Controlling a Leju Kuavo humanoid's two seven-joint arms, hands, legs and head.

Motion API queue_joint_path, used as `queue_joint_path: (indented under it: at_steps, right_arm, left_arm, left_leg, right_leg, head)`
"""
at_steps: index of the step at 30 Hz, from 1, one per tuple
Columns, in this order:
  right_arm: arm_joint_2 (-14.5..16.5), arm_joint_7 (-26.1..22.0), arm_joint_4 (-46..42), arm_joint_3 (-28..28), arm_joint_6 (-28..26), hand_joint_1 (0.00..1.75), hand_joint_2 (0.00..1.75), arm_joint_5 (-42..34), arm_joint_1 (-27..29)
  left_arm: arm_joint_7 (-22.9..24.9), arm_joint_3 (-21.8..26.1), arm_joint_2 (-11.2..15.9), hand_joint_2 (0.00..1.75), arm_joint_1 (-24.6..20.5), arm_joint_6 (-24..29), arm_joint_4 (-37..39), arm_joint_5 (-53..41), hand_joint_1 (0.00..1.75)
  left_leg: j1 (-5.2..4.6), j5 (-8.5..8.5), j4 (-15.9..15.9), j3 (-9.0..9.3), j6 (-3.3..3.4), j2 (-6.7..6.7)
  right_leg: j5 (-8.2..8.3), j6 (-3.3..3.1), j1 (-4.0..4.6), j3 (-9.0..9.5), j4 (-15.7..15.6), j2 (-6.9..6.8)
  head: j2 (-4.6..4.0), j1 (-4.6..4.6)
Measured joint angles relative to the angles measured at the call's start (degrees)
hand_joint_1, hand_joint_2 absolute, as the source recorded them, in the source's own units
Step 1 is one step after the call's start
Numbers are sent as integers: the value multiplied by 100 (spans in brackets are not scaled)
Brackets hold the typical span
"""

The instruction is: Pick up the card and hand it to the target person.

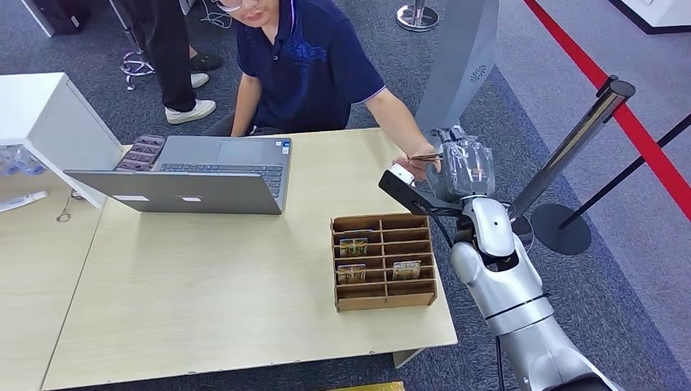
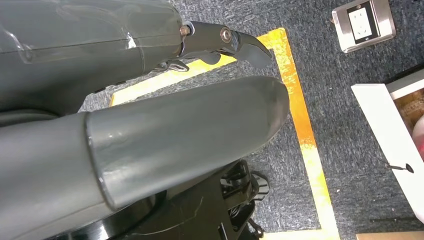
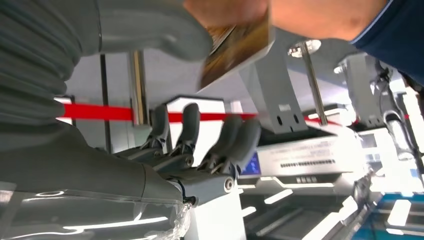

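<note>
Head view shows the right hand raised past the far right corner of the counter, reaching toward the seated person in the dark blue shirt. The card sits level at the hand's tip, and the person's hand is closed on its other end, so only the person appears to hold it; this looks like the handover itself. In the right wrist view the thick thumb is beside the card near one edge while the person's fingers cover the opposite side. The darker fingers are spread well apart from the card, which suggests an open hand, with the card free for the person to take.

A cardboard divider box rests near the counter's right edge with a few more cards in its compartments, within easy reach of the right arm. An open laptop faces the person.

The left hand hangs low over grey carpet with yellow floor tape, holding nothing; how its fingers lie is unclear.
</note>
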Motion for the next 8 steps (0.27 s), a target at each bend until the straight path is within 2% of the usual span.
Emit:
queue_joint_path:
  at_steps: [8]
  right_arm:
    - [-91, 97, 70, 236, -114, 0, 175, -776, -1]
  left_arm:
    - [-7, 2, 0, 0, 0, 8, 0, 21, 0]
  left_leg:
    - [0, 0, 0, 0, 0, 1]
  right_leg:
    - [0, 0, 0, -1, 0, 2]
  head:
    - [0, 1]
